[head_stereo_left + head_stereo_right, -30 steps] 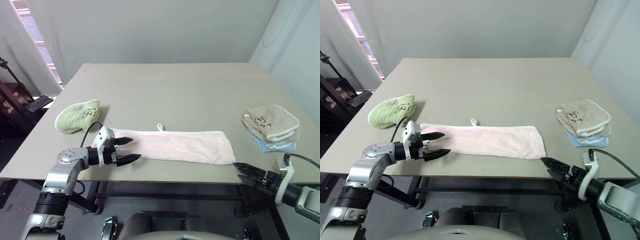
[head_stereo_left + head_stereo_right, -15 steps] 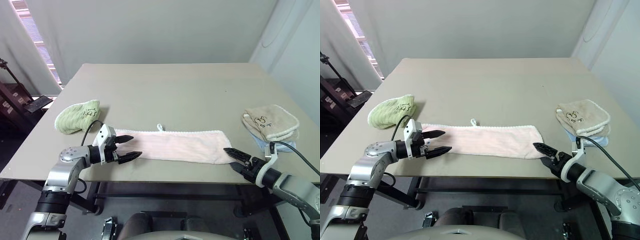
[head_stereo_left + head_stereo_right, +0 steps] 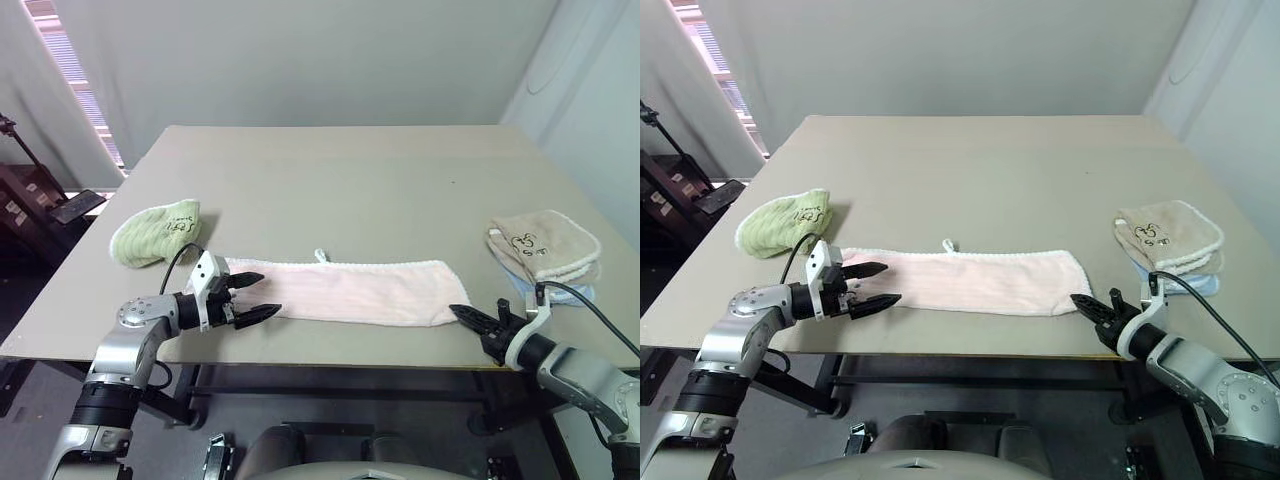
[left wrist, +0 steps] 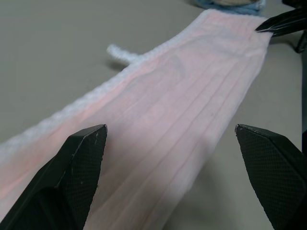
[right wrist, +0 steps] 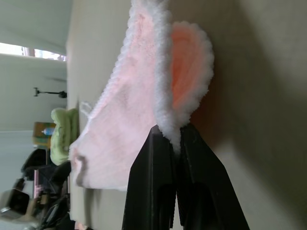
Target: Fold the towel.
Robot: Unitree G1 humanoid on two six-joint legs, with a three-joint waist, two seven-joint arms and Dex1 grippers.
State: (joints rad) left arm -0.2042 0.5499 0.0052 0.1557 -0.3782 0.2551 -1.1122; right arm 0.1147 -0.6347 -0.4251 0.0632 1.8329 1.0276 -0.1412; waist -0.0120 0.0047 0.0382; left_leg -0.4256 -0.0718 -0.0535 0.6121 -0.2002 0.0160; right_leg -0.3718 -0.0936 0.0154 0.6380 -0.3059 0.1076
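Observation:
The pale pink towel (image 3: 350, 292) lies flat as a long strip across the table's near edge, with its small loop (image 3: 320, 255) on the far side. My left gripper (image 3: 268, 294) is open at the towel's left end, one finger above the cloth and the other by its near edge, as the left wrist view shows along the towel (image 4: 182, 110). My right gripper (image 3: 460, 312) is at the towel's right near corner. In the right wrist view it (image 5: 170, 132) is shut on the white corded edging of the towel (image 5: 144, 96), and the corner curls up above the fingers.
A light green towel (image 3: 155, 232) lies bunched at the left of the table (image 3: 350, 180). A folded beige towel (image 3: 542, 243) rests on a blue cloth (image 3: 560, 293) at the right edge. The table's front edge runs just below the pink towel.
My right gripper has moved across to the towel's right near corner and shut on its edging. The left gripper has stayed open in place.

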